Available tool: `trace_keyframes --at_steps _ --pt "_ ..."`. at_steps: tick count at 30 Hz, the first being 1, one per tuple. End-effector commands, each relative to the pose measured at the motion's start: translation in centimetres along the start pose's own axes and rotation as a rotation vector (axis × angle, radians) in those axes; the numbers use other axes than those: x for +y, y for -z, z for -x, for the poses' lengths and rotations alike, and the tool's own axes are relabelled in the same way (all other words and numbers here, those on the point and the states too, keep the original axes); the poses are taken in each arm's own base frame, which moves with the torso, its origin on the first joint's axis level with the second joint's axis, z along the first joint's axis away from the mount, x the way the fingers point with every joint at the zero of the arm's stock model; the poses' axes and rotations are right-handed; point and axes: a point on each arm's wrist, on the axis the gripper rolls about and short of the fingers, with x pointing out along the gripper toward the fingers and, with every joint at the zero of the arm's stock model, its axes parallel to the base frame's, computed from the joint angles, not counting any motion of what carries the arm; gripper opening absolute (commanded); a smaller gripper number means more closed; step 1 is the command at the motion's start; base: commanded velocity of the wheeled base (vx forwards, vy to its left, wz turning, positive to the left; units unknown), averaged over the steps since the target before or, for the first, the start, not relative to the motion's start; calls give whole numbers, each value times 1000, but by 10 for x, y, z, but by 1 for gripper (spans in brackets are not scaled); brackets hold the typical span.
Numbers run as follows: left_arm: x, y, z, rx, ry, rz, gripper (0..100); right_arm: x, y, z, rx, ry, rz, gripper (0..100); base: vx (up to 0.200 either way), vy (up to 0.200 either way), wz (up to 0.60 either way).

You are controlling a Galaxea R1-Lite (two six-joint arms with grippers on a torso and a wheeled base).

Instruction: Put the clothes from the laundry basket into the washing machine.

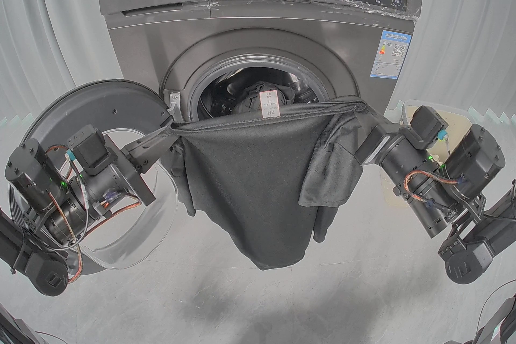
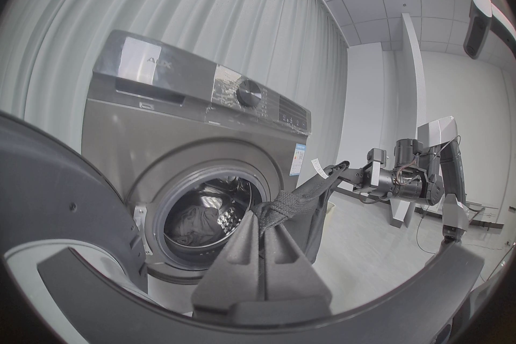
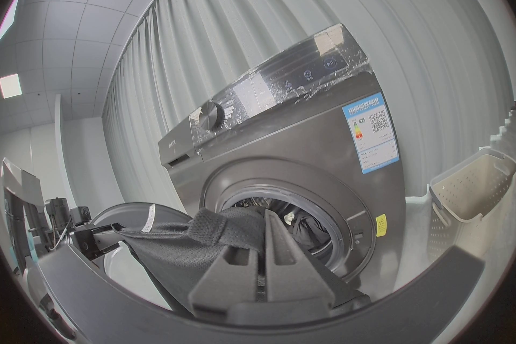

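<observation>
A dark grey garment [image 1: 252, 184] with a white label hangs stretched between my two grippers, right in front of the washing machine's [image 1: 258, 33] open drum. My left gripper [image 1: 171, 124] is shut on its left top corner, and my right gripper [image 1: 361, 107] is shut on its right top corner. The cloth sags in a long fold below them. In the left wrist view the left gripper [image 2: 262, 221] pinches bunched cloth [image 2: 293, 202]. In the right wrist view the right gripper [image 3: 260, 232] pinches the garment's [image 3: 177, 253] hem. More dark clothes [image 1: 252, 95] lie inside the drum.
The round door [image 1: 97, 108] stands swung open at the left, behind my left arm. A pale perforated laundry basket [image 3: 467, 200] stands on the floor right of the machine, its rim [image 1: 430, 106] showing behind my right arm. Grey curtains hang behind the machine.
</observation>
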Motion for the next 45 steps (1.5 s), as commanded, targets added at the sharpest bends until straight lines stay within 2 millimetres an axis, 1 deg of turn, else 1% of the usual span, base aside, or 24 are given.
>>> trace_keyframes --at_steps 1,10,25,28,31,32,34,36,39,41,42,43,45 --pt "-1 -10 1 -36 -8 -12 0 6 -6 -2 -27 -17 -19 0 0 0 0" --pt "0 -13 -2 -53 -9 -19 0 10 -4 -1 -20 -28 -32 0 0 0 0" --pt "-1 -9 -1 -37 -8 -13 0 9 -1 2 -3 -29 -38 0 0 0 0" --pt "-3 -7 0 -28 -1 -6 0 8 6 9 37 -29 -30 0 0 0 0" --pt "-4 -3 0 -11 2 -3 0 8 18 13 87 -30 -23 0 0 0 0" --pt "-4 -3 0 -11 2 -3 0 8 18 13 87 -30 -23 0 0 0 0" --pt "-3 4 -4 10 2 2 0 9 30 17 135 -30 -37 0 0 0 0" --pt "-3 7 -5 18 1 5 0 9 35 19 156 -30 -36 0 0 0 0" --pt "-11 7 -12 7 -1 22 0 13 41 23 185 -49 -39 0 0 0 0" --pt "-10 2 -22 -29 -1 14 0 19 44 27 203 -68 -50 0 0 0 0" --pt "-10 2 -23 -29 -2 15 0 18 45 27 206 -67 -51 0 0 0 0" --pt "-7 0 -31 -48 -9 8 0 20 52 29 232 -72 -50 0 0 0 0" --pt "-9 -1 -37 -60 -7 7 0 22 59 29 252 -78 -50 0 0 0 0"
